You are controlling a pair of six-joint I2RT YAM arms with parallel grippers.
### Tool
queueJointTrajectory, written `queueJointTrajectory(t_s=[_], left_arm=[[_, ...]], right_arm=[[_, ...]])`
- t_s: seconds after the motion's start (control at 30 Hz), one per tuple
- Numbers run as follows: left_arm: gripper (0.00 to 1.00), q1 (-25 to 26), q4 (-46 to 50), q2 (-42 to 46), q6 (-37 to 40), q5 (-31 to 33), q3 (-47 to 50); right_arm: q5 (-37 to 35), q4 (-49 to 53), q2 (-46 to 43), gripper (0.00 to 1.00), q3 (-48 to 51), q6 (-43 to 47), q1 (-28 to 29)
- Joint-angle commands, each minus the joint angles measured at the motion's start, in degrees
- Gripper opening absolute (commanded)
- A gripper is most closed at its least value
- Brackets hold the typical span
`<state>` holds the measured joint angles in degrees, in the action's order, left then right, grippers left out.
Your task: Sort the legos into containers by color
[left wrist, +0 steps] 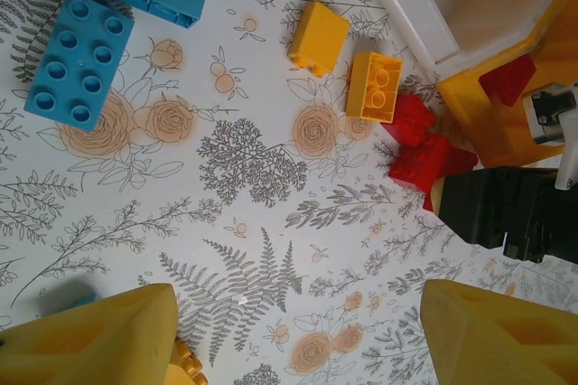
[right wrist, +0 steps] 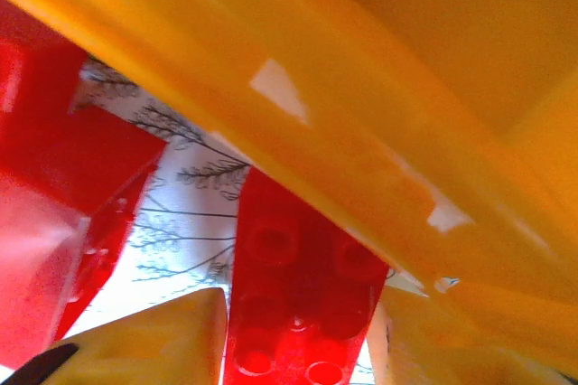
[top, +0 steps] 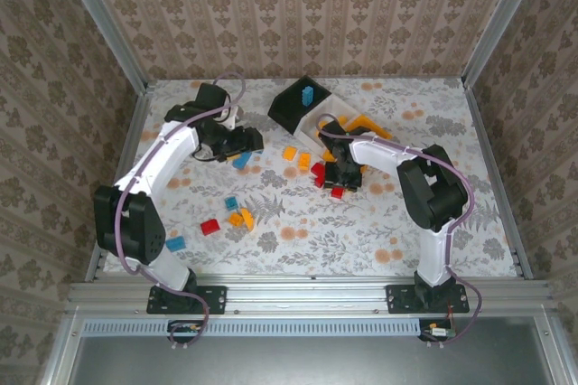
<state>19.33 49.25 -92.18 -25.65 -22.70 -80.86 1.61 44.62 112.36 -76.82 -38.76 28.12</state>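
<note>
Closing on a red brick with the right tool, just three o'clock of worktop centre, tight against the orange bin. Holding the left tool released, empty, at ten. Could catch the bin wall on lifting and drop the brick.

The table has a cover printed with pale flowers and ferns. At its far middle stand the black bin, the white bin and the orange-yellow bin, close together. Loose legos lie scattered in front of them, among them a red brick and a blue brick.
</note>
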Motion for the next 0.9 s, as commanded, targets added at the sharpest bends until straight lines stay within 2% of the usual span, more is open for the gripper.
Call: queueJointTrajectory(t_s=[0.0, 0.3, 0.5, 0.63, 0.87], left_arm=[[0.72, -0.57, -0.3, 1.41, 0.77, -1.51, 1.76], [0.72, -0.36, -4.23, -0.95, -1.42, -3.67, 2.04], [0.72, -0.18, -5.22, -1.85, -2.16, -4.89, 1.89], [0.72, -0.02, -4.25, -1.81, -2.55, -4.99, 1.45], [0.72, 0.68, -1.75, -0.05, -5.69, -2.92, 2.07]], right_arm=[[-1.61, 0.4, -1.65, 0.39, 3.38, -0.85, -0.17], [-0.45, 5.01, -16.05, 0.31, 8.28, -1.23, 2.63], [-0.18, 10.85, -21.85, 0.31, 0.37, -0.28, 0.13], [1.29, 12.84, -18.6, 0.31, -8.22, 1.44, -5.02], [4.42, 13.69, -5.16, 0.31, -19.82, 4.72, -12.11]])
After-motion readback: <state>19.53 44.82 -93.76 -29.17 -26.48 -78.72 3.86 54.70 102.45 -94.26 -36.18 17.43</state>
